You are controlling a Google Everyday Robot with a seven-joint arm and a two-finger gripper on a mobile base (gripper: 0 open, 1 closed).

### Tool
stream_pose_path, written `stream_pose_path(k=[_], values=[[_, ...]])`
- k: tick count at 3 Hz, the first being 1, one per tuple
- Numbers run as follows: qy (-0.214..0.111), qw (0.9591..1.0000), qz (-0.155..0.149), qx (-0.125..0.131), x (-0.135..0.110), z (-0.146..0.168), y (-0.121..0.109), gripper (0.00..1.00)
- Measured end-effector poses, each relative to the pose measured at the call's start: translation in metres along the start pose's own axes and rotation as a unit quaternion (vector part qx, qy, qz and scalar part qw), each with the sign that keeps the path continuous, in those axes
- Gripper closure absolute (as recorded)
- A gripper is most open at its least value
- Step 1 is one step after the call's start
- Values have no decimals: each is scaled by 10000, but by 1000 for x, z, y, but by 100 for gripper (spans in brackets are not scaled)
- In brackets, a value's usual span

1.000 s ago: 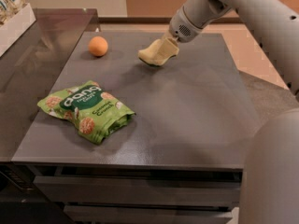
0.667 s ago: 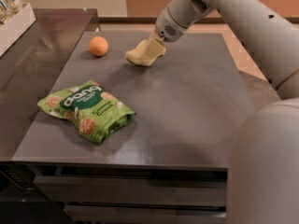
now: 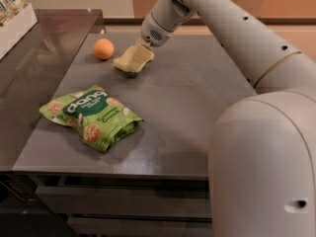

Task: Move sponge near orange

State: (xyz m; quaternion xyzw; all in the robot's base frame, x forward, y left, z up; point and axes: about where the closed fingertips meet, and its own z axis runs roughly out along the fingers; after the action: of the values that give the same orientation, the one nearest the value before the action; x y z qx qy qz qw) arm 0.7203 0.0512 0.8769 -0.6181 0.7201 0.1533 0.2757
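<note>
The dark green sponge (image 3: 131,59) is held tilted just above the grey table, a short way to the right of the orange (image 3: 103,48). My gripper (image 3: 139,49) reaches down from the upper right and is shut on the sponge's upper end. The orange sits on the table at the far left, apart from the sponge by a small gap.
A green snack bag (image 3: 93,116) lies on the table's front left. The grey table (image 3: 197,112) has its front edge near the bottom. A white tray (image 3: 15,19) stands on the darker counter at far left. My arm's large white body fills the right side.
My gripper has carried the sponge leftward across the table, from the middle back toward the orange. The orange and the snack bag have not moved.
</note>
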Motion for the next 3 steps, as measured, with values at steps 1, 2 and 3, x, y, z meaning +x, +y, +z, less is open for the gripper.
stream_pose_path(k=[1,2,3], values=[[16,10000,-50,3,-13,15,-6,84],[27,9999,-46,86,-20,24,-16,61],[-71,9999,-85,109,-24,33,-22,38]])
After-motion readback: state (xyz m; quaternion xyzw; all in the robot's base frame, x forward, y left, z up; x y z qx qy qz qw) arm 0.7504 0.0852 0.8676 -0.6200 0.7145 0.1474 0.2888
